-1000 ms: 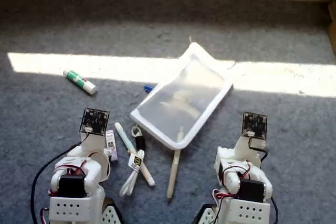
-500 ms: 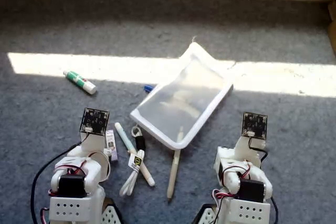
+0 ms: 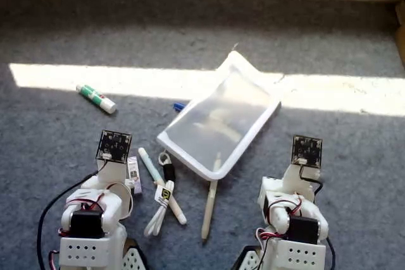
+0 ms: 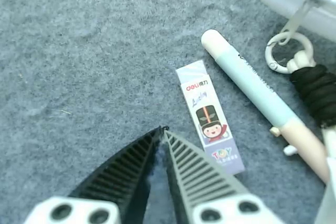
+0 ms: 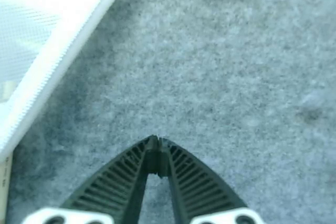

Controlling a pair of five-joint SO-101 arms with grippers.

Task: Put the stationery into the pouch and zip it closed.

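Over the last second nothing had shifted: both arms stayed parked at the near edge of the carpet [image 3: 354, 42] and every item lay where it had been, so by all signs the task had yet to begin. The left arm [image 3: 95, 213] hung with its jaws clenched on nothing just beside the eraser [image 4: 210, 116]. The right arm [image 3: 294, 210] likewise kept its jaws pressed together and empty over bare carpet next to the pouch's white edge [image 5: 47, 51]. Just beyond the eraser lay a pale blue pen [image 4: 257, 90] and a black strap [image 4: 315, 93] on a ring, and a cream pen [image 3: 209, 210] reached up to the pouch's near rim. The pouch [image 3: 218, 115] lay flat and slantwise, midway between the arms and farther out, white-bordered with a translucent mesh face, its far half in a band of sunlight. Whether its zip was open could not be told. The glue stick [image 3: 96, 98] lay well apart, far out on the left arm's side.
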